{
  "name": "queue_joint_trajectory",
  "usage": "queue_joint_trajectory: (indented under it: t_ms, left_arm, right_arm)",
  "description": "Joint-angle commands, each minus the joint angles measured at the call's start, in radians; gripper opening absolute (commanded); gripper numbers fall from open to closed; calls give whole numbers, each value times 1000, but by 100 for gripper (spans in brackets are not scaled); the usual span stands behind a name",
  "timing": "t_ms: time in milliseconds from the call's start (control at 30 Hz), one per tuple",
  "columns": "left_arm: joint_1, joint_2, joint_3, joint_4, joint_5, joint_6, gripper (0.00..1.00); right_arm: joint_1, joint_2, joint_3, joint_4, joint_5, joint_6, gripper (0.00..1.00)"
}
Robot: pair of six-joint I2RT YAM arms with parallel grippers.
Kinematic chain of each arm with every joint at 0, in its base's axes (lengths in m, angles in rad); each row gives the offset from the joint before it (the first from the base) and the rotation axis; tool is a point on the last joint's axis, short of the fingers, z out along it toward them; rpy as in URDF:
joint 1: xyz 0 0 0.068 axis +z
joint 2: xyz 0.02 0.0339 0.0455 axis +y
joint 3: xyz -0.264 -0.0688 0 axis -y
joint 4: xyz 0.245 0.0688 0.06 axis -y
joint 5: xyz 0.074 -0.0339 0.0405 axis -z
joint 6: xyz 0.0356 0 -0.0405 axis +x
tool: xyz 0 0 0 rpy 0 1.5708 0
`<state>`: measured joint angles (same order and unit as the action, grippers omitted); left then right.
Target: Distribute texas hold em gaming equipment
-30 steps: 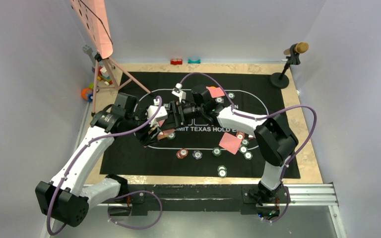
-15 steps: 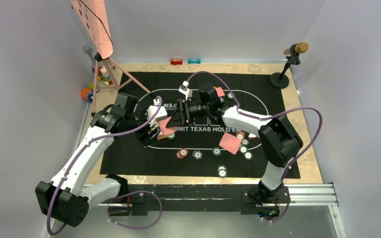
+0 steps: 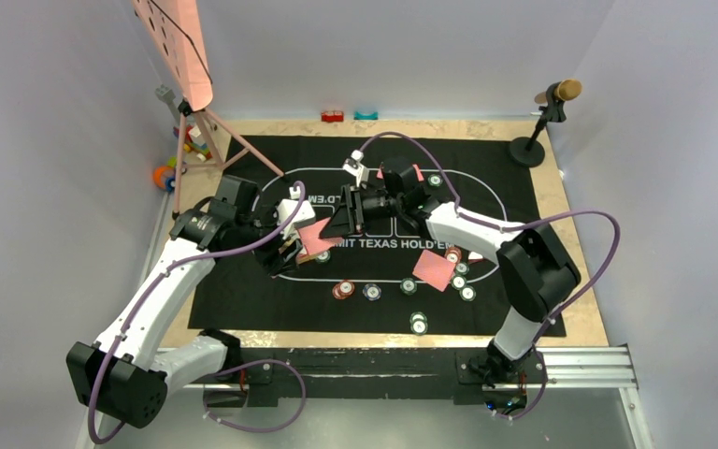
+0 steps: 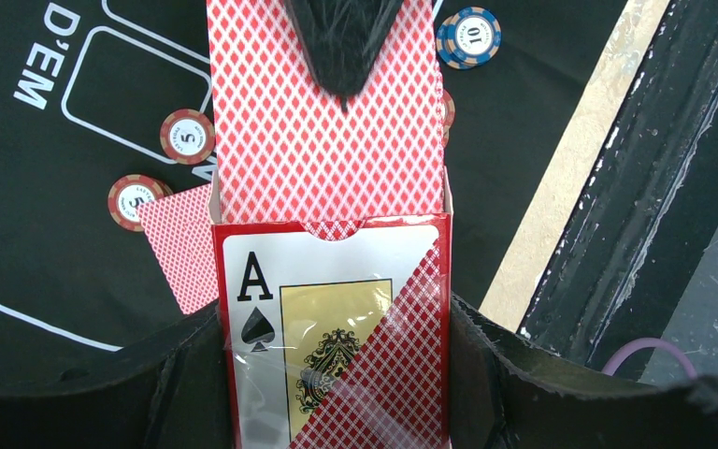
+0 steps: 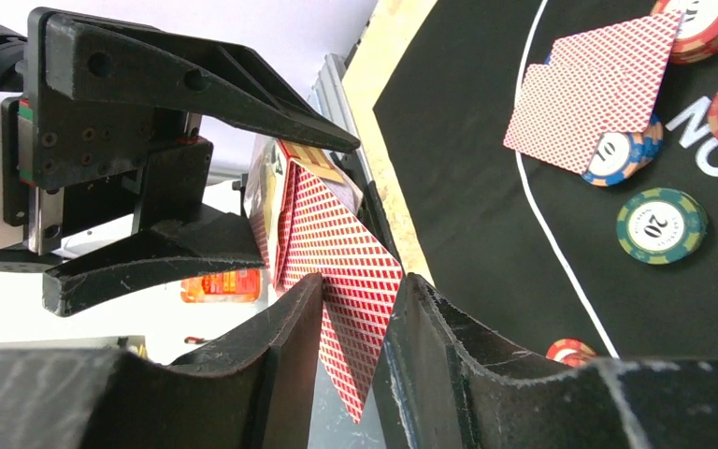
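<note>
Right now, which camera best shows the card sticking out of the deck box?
Left wrist: the red diamond-backed playing card sits large above the red cardboard deck box, the right end effector pinching its far end. Right wrist sees it obliquely and partly hidden; top external shows only a small pink patch.

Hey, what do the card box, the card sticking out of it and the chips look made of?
Card box: thin printed cardboard, seemingly under clear film, given shiny wrinkles. Playing card: coated paper or plastic; flat, smooth, lattice-printed back. Chips: probably moulded plastic or clay composite, matte, with printed centre labels.
</note>
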<state>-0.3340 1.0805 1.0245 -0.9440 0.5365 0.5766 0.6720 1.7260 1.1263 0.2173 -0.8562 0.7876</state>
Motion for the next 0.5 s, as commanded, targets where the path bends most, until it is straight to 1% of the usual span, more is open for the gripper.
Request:
queue_joint_trajectory:
  t_ms: [0, 400, 467]
  left_arm:
    - [6, -24, 25, 41, 35, -4, 0]
    - [6, -31, 19, 44, 40, -3, 0]
    - [6, -32, 18, 44, 39, -3, 0]
  right_arm:
    - [-41, -69, -23, -3, -4, -25, 41]
    - [-90, -125, -37, -66, 4, -68, 41]
    - [-96, -135, -33, -77, 5, -71, 39]
